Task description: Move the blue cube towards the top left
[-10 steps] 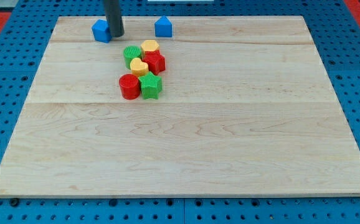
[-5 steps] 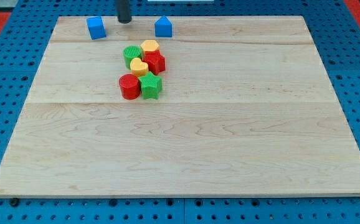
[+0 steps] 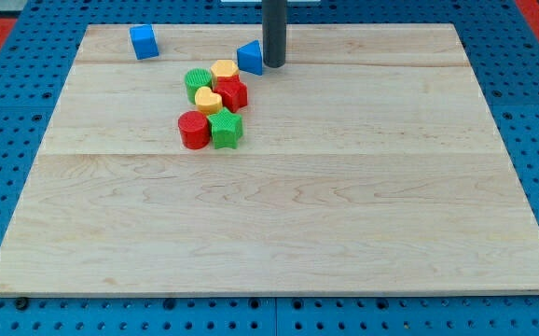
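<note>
The blue cube [image 3: 143,42] sits near the board's top left corner. My tip [image 3: 274,63] is far to its right, at the view's top centre. The tip touches the right side of a second blue block [image 3: 250,58], a house-like shape. That block now lies next to the yellow hexagonal block [image 3: 225,70]. The dark rod rises out of the view's top.
A cluster sits below the tip to the left: a green round block [image 3: 197,80], a yellow heart block [image 3: 208,100], a red star block [image 3: 231,92], a red cylinder [image 3: 193,130] and a green star block [image 3: 225,129]. The wooden board [image 3: 344,205] lies on a blue pegboard.
The tip left the blue cube's right side, moved right across the top, and came to the right of the other blue block. That block slid down and slightly right towards the cluster.
</note>
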Tool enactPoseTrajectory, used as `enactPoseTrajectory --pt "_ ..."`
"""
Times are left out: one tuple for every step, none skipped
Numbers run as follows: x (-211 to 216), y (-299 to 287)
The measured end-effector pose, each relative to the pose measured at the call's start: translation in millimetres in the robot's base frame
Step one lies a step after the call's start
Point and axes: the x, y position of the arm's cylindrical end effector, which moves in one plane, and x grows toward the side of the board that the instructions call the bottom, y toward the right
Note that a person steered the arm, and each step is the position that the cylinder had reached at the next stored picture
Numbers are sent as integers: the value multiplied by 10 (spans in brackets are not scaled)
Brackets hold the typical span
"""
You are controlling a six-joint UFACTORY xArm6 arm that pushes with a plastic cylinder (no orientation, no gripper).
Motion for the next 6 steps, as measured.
enactPoseTrajectory --pt "-267 50" --pt "-108 -144" --pt "211 -81" --pt "144 36" --pt "-71 83" --pt "-149 -40"
